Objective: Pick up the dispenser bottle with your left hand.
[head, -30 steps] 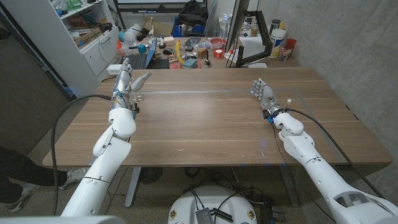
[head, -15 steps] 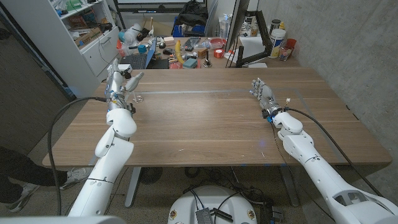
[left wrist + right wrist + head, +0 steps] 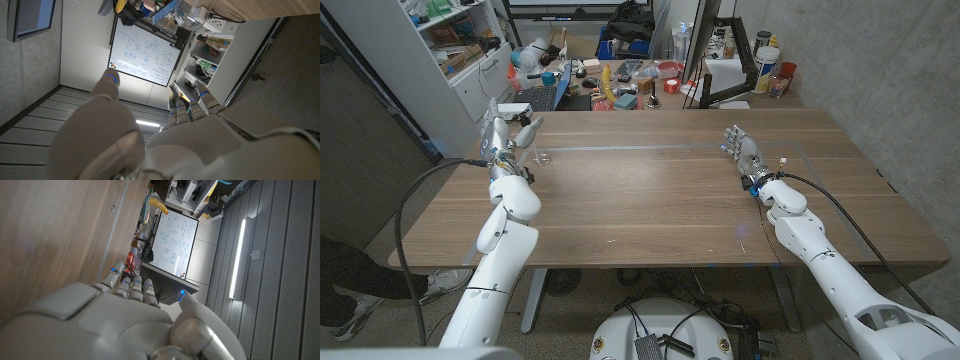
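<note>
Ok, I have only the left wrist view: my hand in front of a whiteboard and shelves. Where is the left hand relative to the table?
Observer: In the head view, the left hand is held up by the far left corner of the table, with its fingers apart and nothing in it.
Operator: And where is the right hand?
Observer: The right hand is low at the table's right side, with its fingers straight, and it holds nothing.
</note>
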Action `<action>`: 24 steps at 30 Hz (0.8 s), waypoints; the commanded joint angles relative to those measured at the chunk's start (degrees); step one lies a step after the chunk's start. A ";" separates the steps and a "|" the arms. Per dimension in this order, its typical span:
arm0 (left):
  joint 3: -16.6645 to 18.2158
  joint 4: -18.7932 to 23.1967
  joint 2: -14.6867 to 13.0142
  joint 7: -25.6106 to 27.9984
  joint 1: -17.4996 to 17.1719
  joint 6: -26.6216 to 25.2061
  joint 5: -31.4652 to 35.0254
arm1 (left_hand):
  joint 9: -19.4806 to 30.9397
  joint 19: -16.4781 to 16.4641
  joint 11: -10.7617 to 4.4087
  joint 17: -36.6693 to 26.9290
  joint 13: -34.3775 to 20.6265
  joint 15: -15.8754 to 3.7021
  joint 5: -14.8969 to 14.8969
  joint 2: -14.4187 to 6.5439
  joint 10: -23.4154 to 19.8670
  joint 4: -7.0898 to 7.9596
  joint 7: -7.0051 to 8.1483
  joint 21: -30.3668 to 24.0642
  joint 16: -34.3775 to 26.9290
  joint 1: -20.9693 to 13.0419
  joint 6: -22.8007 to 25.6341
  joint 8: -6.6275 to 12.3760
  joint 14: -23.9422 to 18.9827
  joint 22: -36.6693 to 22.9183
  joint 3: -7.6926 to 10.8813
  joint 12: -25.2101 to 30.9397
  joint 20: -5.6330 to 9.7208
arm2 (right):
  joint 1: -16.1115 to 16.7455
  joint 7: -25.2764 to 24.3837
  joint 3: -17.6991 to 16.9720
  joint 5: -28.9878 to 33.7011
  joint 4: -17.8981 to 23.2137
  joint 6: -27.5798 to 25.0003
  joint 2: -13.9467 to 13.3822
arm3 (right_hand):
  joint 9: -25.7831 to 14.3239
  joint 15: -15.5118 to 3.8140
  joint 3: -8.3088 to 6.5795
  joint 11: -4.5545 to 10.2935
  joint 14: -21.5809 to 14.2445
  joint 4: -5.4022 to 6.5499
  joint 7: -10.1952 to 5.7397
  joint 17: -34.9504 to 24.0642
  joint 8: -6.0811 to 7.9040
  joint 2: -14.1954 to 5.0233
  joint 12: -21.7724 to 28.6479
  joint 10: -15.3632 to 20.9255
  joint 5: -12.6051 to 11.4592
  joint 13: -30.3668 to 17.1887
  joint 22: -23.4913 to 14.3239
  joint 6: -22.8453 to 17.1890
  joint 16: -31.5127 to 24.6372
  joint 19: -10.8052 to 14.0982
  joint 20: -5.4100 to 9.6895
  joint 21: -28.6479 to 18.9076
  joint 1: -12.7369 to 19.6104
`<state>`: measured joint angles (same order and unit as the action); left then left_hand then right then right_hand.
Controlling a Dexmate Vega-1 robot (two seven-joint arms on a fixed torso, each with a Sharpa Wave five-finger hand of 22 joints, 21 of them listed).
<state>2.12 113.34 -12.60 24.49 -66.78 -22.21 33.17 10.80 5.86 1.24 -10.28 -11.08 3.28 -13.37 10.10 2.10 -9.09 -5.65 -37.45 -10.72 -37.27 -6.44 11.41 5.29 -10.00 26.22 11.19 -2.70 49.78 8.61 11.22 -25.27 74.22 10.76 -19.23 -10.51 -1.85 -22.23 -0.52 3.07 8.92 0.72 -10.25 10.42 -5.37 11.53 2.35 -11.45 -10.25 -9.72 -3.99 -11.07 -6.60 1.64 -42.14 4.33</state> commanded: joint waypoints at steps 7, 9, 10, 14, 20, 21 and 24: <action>1.12 -1.00 1.28 -1.44 1.27 -4.93 2.12 | 0.35 0.56 0.80 -0.28 -0.22 0.97 -0.64 0.59 0.90 0.09 -0.58 0.93 0.17 0.04 -0.99 -0.34 1.06 -0.14 -1.42 0.07 -0.85 | 0.36 0.18 -0.08 -0.03 0.74 -0.25 -0.41 | -0.10 -1.32 0.28 -0.16 0.20 0.04 -0.02 -0.29 0.50 -4.47 0.44 0.39 -0.32 -0.33 -0.31 -0.65 -0.36 0.18 6.94 0.53 -0.61; 1.17 -1.28 1.25 -1.56 1.53 -5.56 2.50 | 0.35 0.49 0.82 -0.29 -0.23 0.95 -0.71 0.61 1.06 0.13 -0.59 1.02 0.19 0.08 -1.12 -0.36 1.20 -0.16 -1.75 0.07 -0.72 | 0.37 0.20 -0.10 -0.07 0.77 -0.23 -0.39 | -0.10 -1.30 0.29 -0.22 0.23 0.04 0.01 -0.28 0.51 -4.48 0.45 0.43 -0.32 -0.33 -0.32 -0.66 -0.35 0.22 6.95 0.56 -0.62; 1.19 -1.46 1.25 -1.58 1.69 -5.86 2.69 | 0.35 0.45 0.82 -0.30 -0.23 0.98 -0.73 0.62 1.14 0.13 -0.59 1.03 0.22 0.08 -1.14 -0.35 1.30 -0.16 -1.83 0.06 -0.68 | 0.38 0.21 -0.10 -0.08 0.78 -0.24 -0.39 | -0.10 -1.31 0.30 -0.19 0.22 0.03 -0.01 -0.28 0.51 -4.48 0.45 0.42 -0.32 -0.33 -0.32 -0.66 -0.35 0.24 6.96 0.57 -0.62; 1.31 -2.01 1.01 -2.04 2.22 -6.78 3.20 | 0.37 0.61 1.09 -0.32 -0.24 1.07 -0.90 0.58 1.61 0.19 -0.82 1.34 0.25 0.10 -1.69 -0.47 1.68 -0.18 -2.49 0.02 -0.66 | 0.45 0.12 -0.12 -0.09 0.76 -0.15 -0.33 | -0.10 -1.28 0.34 -0.17 0.21 0.03 0.01 -0.28 0.52 -4.45 0.47 0.47 -0.32 -0.33 -0.32 -0.69 -0.35 0.30 6.92 0.64 -0.65; 1.41 -2.79 0.66 -2.70 2.93 -7.63 3.61 | 0.38 0.62 1.01 -0.31 -0.25 0.88 -1.20 0.26 2.68 0.19 -1.03 1.72 0.23 -0.28 -2.70 -0.65 2.21 -0.22 -3.27 -0.17 -0.14 | 0.46 0.13 -0.15 -0.16 0.59 0.00 -0.24 | -0.10 -1.29 0.41 -0.33 0.17 0.02 0.08 -0.28 0.54 -4.43 0.50 0.57 -0.34 -0.33 -0.32 -0.77 -0.35 0.37 6.87 0.76 -0.70; 1.42 -2.99 0.59 -2.77 3.06 -7.71 3.66 | 0.38 0.61 1.00 -0.31 -0.25 0.85 -1.26 0.18 2.73 0.18 -1.01 1.77 0.24 -0.39 -3.02 -0.74 2.31 -0.23 -3.35 -0.16 -0.12 | 0.45 0.19 -0.16 -0.21 0.54 0.04 -0.21 | -0.10 -1.30 0.42 -0.24 0.15 0.03 0.08 -0.28 0.54 -4.42 0.50 0.57 -0.33 -0.33 -0.32 -0.78 -0.36 0.36 6.86 0.78 -0.71; 1.46 -3.60 0.49 -2.99 3.52 -8.19 3.80 | 0.38 0.63 0.93 -0.30 -0.26 0.81 -1.38 0.03 2.99 0.15 -1.15 1.90 0.22 -0.65 -3.51 -0.82 2.50 -0.25 -3.52 -0.19 -0.05 | 0.42 0.21 -0.12 -0.16 0.48 0.01 -0.23 | -0.10 -1.32 0.47 -0.26 0.13 0.05 0.02 -0.29 0.54 -4.39 0.51 0.59 -0.33 -0.33 -0.32 -0.79 -0.37 0.38 6.90 0.83 -0.76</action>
<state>3.21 111.73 -11.61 22.47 -64.93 -28.47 36.12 11.07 6.18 2.36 -10.27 -11.07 4.11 -14.47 10.30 4.45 -8.85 -6.84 -35.80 -10.72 -37.07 -9.33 10.80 7.11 -10.00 23.14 11.19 -3.00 50.17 8.74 11.14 -25.29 74.87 10.57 -19.54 -10.51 -1.85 -21.82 -0.73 3.07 9.02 0.72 -10.25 10.42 -5.60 11.53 2.56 -11.44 -10.24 -9.72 -3.99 -11.07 -6.29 1.95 -41.70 4.11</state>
